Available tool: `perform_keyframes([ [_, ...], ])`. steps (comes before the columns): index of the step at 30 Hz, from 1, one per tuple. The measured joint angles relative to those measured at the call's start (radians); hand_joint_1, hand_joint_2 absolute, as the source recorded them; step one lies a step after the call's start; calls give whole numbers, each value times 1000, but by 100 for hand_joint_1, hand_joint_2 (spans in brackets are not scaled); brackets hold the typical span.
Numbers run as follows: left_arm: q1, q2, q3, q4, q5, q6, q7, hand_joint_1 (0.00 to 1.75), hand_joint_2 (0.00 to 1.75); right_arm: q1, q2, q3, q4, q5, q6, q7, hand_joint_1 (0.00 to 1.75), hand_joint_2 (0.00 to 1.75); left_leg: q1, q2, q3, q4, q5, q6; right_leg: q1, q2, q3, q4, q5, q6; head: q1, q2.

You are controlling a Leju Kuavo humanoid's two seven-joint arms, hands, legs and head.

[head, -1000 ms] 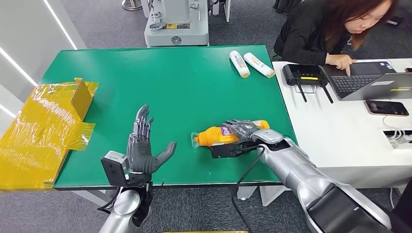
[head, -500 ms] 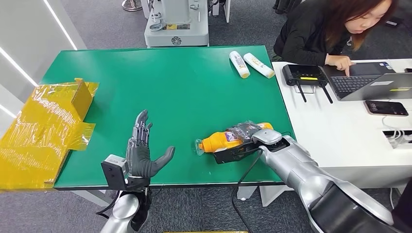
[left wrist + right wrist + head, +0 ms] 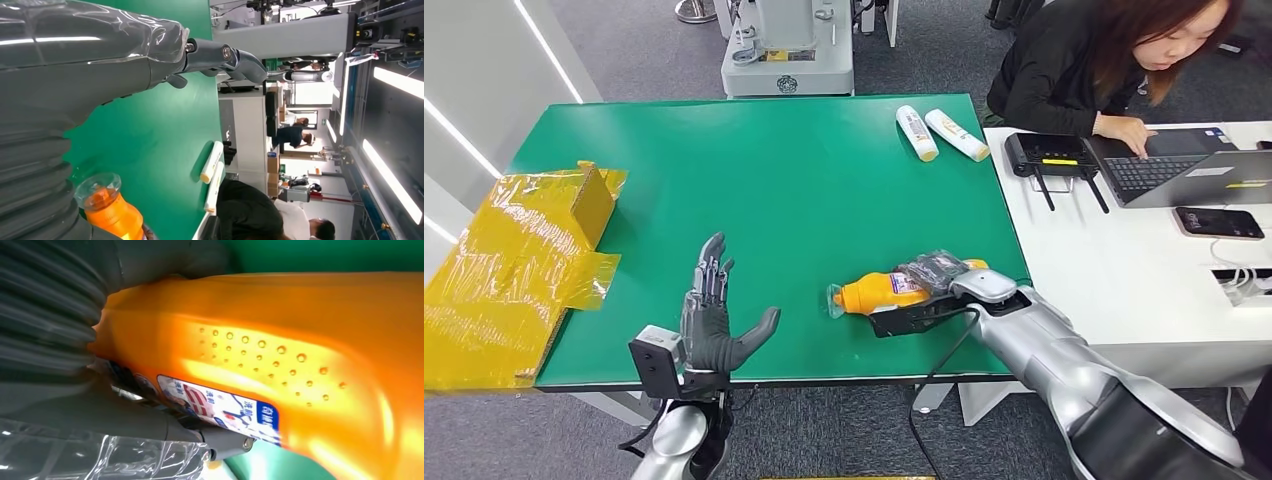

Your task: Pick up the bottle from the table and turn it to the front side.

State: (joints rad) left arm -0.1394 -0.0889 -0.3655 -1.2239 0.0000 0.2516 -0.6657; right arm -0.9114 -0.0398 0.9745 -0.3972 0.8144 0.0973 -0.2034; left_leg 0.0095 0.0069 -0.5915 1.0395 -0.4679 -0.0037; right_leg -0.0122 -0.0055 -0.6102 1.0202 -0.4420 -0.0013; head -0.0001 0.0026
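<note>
- Since a second ago the right hand (image 3: 936, 272) has carried the orange bottle (image 3: 879, 294) slightly toward the table's near edge, and the left hand (image 3: 712, 318) has drawn back a little toward that edge too.
- Nearest, the left hand hovers over the near edge of the green table (image 3: 774, 170), palm facing away, fingers spread apart and straight, thumb out to the side, holding nothing.
- Just beyond and to the right, the right hand wraps over the bottle's body, fingers curled across its label; the bottle lies roughly on its side, clear cap pointing toward the left hand. Whether it touches the tabletop I cannot tell.
- Right wrist view: the bottle's dimpled orange body (image 3: 300, 340) and part of a printed label (image 3: 220, 407) sit against the hand.
- At the table's left end lies a yellow-wrapped box (image 3: 514, 270).
- At the far right corner two white tubes (image 3: 939, 132) lie side by side.
- On the adjoining white desk (image 3: 1114, 270) are a black router (image 3: 1049, 155), a laptop (image 3: 1194, 170) and a phone (image 3: 1219, 222); a person (image 3: 1084, 60) has a hand on the laptop keyboard.
</note>
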Motion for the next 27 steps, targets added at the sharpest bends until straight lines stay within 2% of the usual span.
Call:
perform_keyframes([
  [4,6,2,0,-6,-1,6,-2,0,175,13,-6,-18,-4,-43,-34,-37,175,175,0,0,0,0,0,0,0,0,0,0,0,0,0,0],
  [10,40,5,4,-43,-14,26,-5,0,175,91,-24,-129,-84,-241,-159,-196,175,175,1,0,0,0,0,0,0,1,0,0,0,0,0,0],
  [16,54,5,14,-63,-19,31,-5,0,175,155,-32,-210,-158,-306,-198,-245,175,175,1,0,0,-1,0,0,1,0,0,0,0,0,0,0],
  [21,61,5,16,-68,-23,39,-5,0,175,284,-33,-290,-300,-439,-305,-328,175,175,1,-1,-1,-1,0,0,1,-1,0,0,0,0,0,0],
  [25,62,5,17,-69,-23,41,-5,0,175,303,-33,-299,-324,-452,-323,-334,175,175,1,-1,-1,-1,0,0,1,-1,-1,0,-1,0,0,0],
  [27,63,5,17,-70,-25,43,-7,0,175,370,-33,-332,-416,-468,-363,-336,175,175,1,-1,-2,-1,0,0,1,-1,-1,0,-1,0,0,0],
])
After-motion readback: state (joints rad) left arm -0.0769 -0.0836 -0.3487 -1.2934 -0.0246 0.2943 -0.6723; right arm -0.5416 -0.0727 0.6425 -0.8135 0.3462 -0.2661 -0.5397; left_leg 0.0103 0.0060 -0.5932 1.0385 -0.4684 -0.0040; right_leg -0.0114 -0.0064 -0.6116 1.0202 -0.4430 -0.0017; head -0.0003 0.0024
